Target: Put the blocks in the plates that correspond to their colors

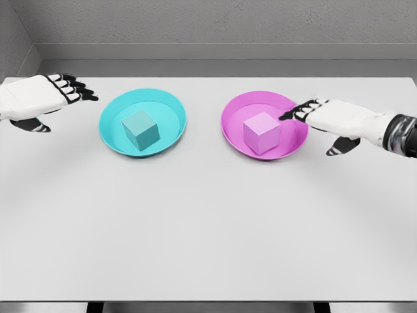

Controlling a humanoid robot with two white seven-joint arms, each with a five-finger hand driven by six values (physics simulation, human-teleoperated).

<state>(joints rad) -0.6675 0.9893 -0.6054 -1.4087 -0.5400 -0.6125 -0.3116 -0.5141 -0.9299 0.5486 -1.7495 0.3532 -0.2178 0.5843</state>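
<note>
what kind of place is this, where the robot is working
Probably a simulated test bench, not a real room: a bare white table against plain grey walls, with only a cyan plate and a pink plate, each holding a matching block.

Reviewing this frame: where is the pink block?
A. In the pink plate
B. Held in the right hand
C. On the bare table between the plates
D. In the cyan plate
A. The pink block sits inside the pink plate, while the right hand hovers open at the plate's right rim, holding nothing.
</note>
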